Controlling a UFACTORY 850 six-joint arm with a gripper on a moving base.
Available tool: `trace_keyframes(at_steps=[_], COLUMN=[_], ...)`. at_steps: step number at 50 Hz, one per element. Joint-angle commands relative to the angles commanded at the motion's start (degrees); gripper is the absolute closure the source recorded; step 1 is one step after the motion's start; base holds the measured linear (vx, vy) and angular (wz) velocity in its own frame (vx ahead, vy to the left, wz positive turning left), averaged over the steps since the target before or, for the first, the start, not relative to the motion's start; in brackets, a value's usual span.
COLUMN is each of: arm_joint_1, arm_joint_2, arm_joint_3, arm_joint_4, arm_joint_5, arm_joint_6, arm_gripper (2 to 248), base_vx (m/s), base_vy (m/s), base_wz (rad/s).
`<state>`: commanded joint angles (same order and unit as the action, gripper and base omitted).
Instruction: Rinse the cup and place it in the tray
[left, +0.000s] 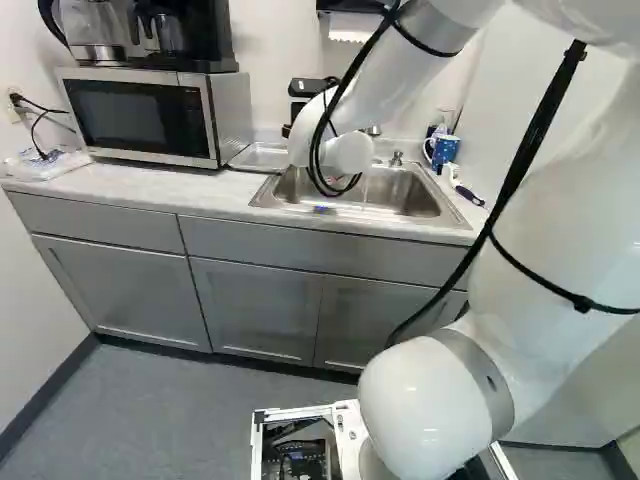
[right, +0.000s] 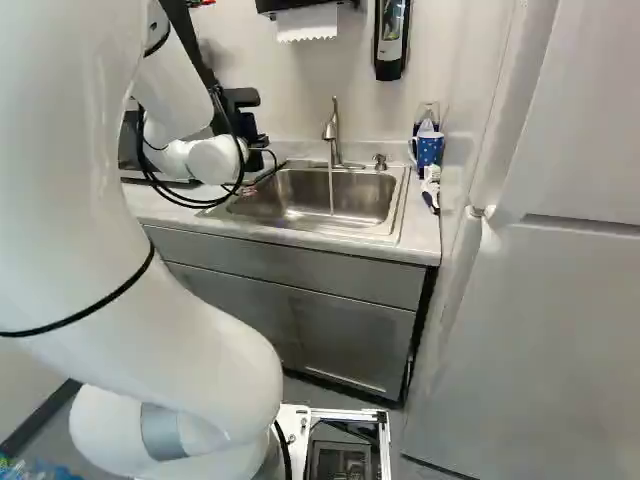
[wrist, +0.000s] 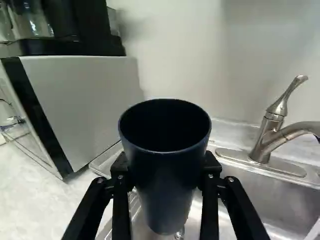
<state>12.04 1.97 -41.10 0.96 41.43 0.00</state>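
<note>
Behind the arm's white wrist, a black part of the gripper (right: 240, 100) shows in the right base view; its fingertips are hidden there. In the wrist view the gripper (wrist: 166, 172) is shut on the dark blue cup (wrist: 162, 200), one finger on each side. The cup's open mouth faces up toward the camera, and its inside looks dark. Beyond and below the cup lies the metal tray (wrist: 105, 162), between microwave and sink, also seen in the left base view (left: 262, 157). Water runs from the faucet (right: 333, 130) into the sink (right: 285, 212), right of the cup.
The microwave (left: 145, 115) stands beside the tray with a coffee maker (left: 185, 35) on top. A blue patterned mug (right: 428, 149) and a brush (right: 431, 190) are at the sink's far side. A tall white panel (right: 560, 300) borders the counter (right: 425, 225).
</note>
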Motion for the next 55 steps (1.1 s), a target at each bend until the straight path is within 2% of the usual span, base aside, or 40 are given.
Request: trace_keyframes(at_steps=[11, 55], arm_joint_1=[-2.0, -8.9], arm_joint_2=[-0.8, -3.3], arm_joint_3=[-0.6, 2.2], arm_joint_4=[0.0, 0.0], arm_joint_5=[0.0, 0.0], arm_joint_6=[0.0, 0.0], arm_gripper=[126, 126], base_vx=[0.0, 0.0], base_vy=[0.0, 0.0], base_wz=[0.0, 0.0])
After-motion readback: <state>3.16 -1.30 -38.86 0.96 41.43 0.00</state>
